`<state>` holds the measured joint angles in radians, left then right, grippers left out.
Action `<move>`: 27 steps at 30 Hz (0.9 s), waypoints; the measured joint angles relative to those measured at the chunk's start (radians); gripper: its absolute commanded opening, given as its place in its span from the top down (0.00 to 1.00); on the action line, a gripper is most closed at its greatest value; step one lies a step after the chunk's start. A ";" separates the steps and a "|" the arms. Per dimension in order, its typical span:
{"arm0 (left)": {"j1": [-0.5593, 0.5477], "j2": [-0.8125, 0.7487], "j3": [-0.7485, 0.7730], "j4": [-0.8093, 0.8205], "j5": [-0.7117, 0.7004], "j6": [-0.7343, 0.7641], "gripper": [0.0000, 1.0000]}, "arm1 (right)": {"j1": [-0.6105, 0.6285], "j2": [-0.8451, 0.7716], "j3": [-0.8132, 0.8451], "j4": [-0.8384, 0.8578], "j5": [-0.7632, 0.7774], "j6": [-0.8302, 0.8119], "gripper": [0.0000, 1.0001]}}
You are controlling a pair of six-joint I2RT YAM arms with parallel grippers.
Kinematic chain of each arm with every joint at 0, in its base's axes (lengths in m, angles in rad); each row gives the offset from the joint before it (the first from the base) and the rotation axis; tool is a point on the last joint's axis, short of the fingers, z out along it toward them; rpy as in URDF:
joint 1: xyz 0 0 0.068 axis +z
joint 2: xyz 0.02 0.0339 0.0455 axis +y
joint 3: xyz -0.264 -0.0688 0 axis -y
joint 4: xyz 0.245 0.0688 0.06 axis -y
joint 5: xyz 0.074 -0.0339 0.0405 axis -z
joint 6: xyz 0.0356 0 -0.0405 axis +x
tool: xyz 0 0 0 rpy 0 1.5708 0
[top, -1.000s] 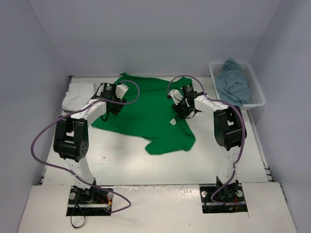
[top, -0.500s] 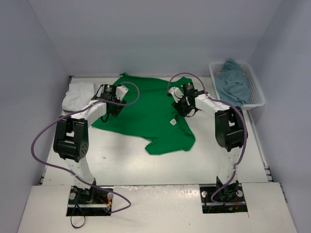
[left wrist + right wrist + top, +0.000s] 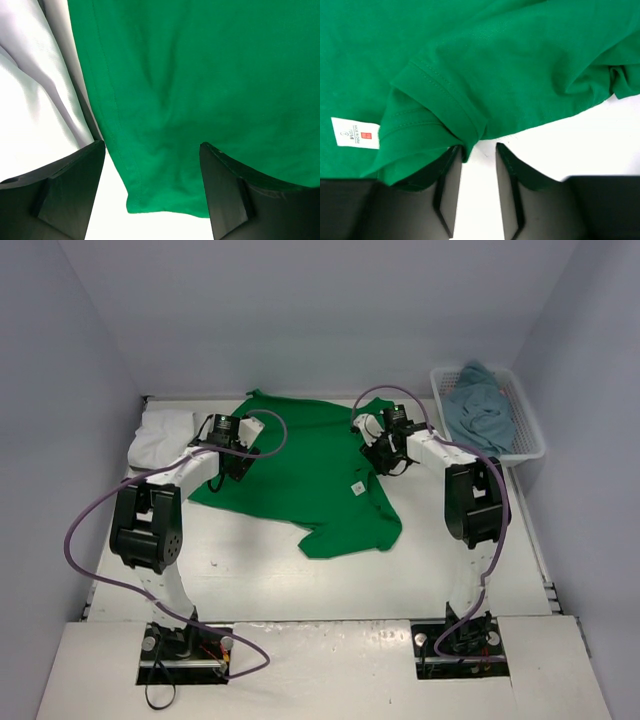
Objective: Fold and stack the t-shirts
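The bright green t-shirt [image 3: 300,470] lies spread and rumpled mid-table. My left gripper [image 3: 233,462] hovers open over its left corner; in the left wrist view the hemmed corner [image 3: 150,190] lies between the wide-apart fingers of the left gripper [image 3: 152,147], untouched. My right gripper [image 3: 378,454] sits at the shirt's right edge. In the right wrist view the right gripper [image 3: 479,147] shows a narrow gap with bare table in it, and a folded sleeve hem [image 3: 455,110] drapes over the left finger's tip. A white t-shirt [image 3: 160,435] lies far left. A teal-blue one [image 3: 480,410] fills the basket.
The white lattice basket [image 3: 530,450] stands at the back right against the wall. A white care label [image 3: 355,132] shows on the green cloth. Grey walls close in on three sides. Bare white tabletop [image 3: 300,580] runs in front of the shirt.
My right gripper has shifted slightly back at the shirt's right edge, and its jaws have narrowed. The left arm and the shirts have stayed put.
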<state>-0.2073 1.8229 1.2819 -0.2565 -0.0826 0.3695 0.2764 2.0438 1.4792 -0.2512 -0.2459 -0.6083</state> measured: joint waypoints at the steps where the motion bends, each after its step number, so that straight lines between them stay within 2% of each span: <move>1: 0.000 0.000 0.000 0.000 0.000 0.000 0.30 | -0.001 0.000 0.000 0.000 -0.003 -0.001 0.64; 14: 0.000 0.000 -0.003 0.000 0.000 0.000 0.30 | -0.001 0.001 -0.017 0.000 -0.048 -0.002 0.67; 18: 0.000 0.000 -0.003 -0.001 0.000 0.000 0.30 | -0.001 0.014 -0.023 0.001 -0.058 -0.010 0.80; 19: 0.000 0.000 -0.005 -0.001 0.000 0.000 0.30 | -0.001 0.018 -0.024 0.000 -0.059 -0.013 0.91; 21: 0.000 0.000 -0.010 0.000 0.000 0.000 0.30 | 0.000 0.025 -0.025 0.001 -0.059 -0.023 1.00; 27: 0.000 -0.004 -0.029 -0.002 0.000 0.000 0.30 | 0.001 0.028 -0.026 0.024 -0.008 -0.027 1.00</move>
<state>-0.2073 1.8191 1.2526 -0.2584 -0.0826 0.3698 0.2771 2.0720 1.4536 -0.2272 -0.2543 -0.6357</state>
